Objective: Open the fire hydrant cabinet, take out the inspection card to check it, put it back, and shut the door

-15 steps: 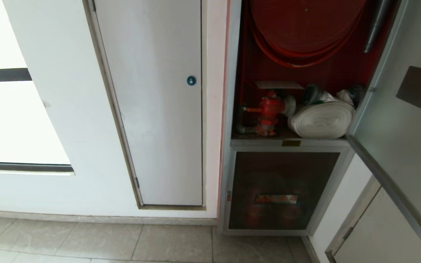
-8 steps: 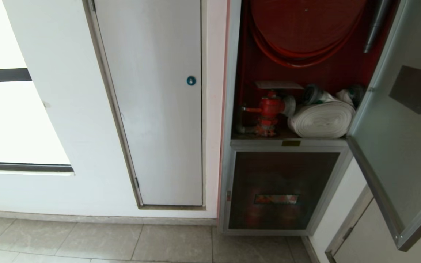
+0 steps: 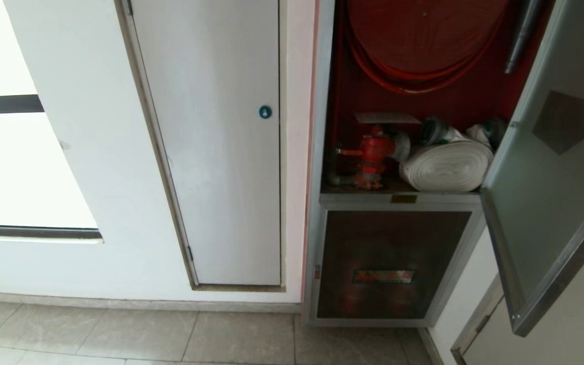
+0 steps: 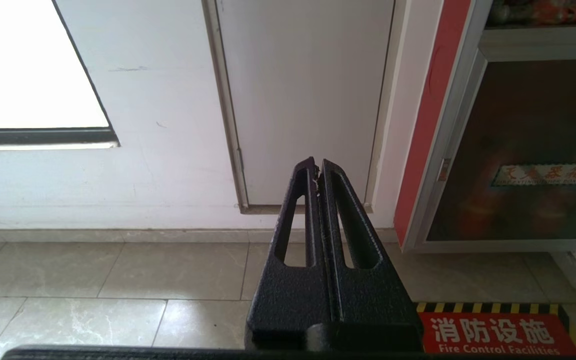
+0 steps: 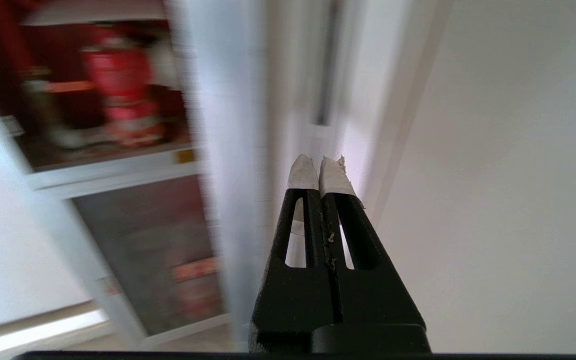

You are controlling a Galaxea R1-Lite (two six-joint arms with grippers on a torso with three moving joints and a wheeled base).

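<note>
Clearly the door (image 3: 540, 167) stands part-way open, hinged on the cabinet's (image 3: 322, 101) right side, its free edge swung out toward the robot at the right of the head view. Its long axis runs up and down, so closing means pushing the free edge leftward toward the cabinet front. The right hand (image 5: 317, 167) is the nearer one: its wrist view shows it just beside the door's silver frame, fingers pressed together and holding nothing, pointing along the gap between frame and the wall at the right. Whether it touches the frame cannot be told. The card (image 3: 387, 118) lies flat above the red valve (image 3: 373, 152), inside the cabinet, left of the white hose (image 3: 446, 165); judging by that, the remaining step is probably shutting the door. The left hand (image 4: 316, 172) hangs low over the floor, fingers together and empty, facing the white panel door (image 4: 308, 90), well apart from the work. Neither hand appears in the head view; only the wrist views place them, while only the head view shows the door's angle.
</note>
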